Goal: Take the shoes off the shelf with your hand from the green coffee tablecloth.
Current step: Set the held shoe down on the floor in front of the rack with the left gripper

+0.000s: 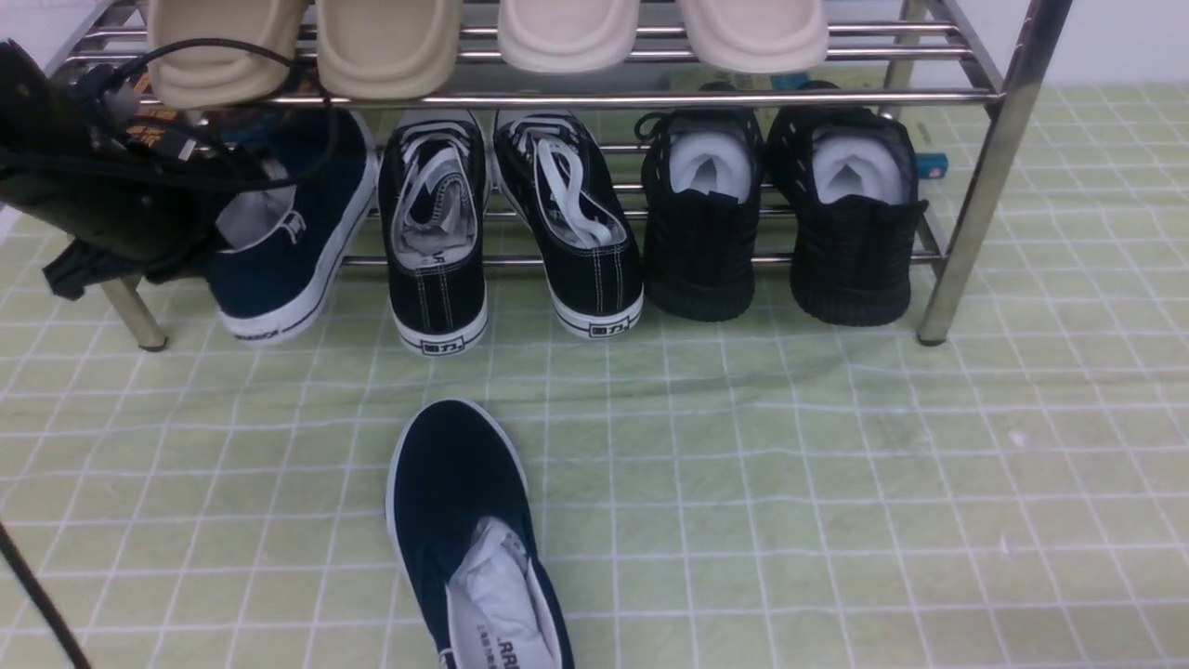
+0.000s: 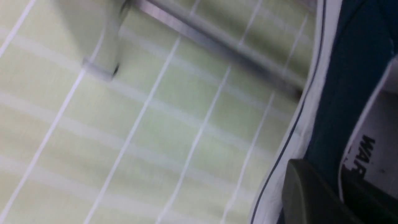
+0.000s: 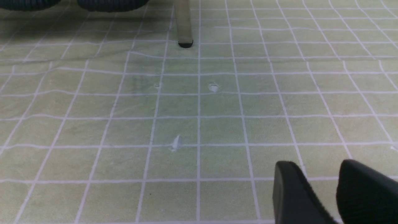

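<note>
One navy shoe (image 1: 307,232) with a white sole is being carried by my left gripper at the left end of the chrome shelf's (image 1: 650,98) lower tier, its heel hanging over the front tube. My left gripper (image 1: 209,251) reaches into its opening. In the left wrist view the left gripper (image 2: 320,169) is shut on this shoe's (image 2: 348,93) side wall, with one finger (image 2: 304,193) outside and the other inside on the printed insole. The other navy shoe (image 1: 455,492) lies on the green tablecloth (image 1: 836,465) near the front. My right gripper (image 3: 314,174) hovers open over bare cloth.
Black lace-up sneakers (image 1: 437,232) and black knit sneakers (image 1: 701,214) fill the rest of the lower tier. Beige slippers (image 1: 390,46) lie on the top tier. Shelf legs (image 1: 975,186) stand on the cloth; one leg (image 3: 183,25) is ahead of the right gripper.
</note>
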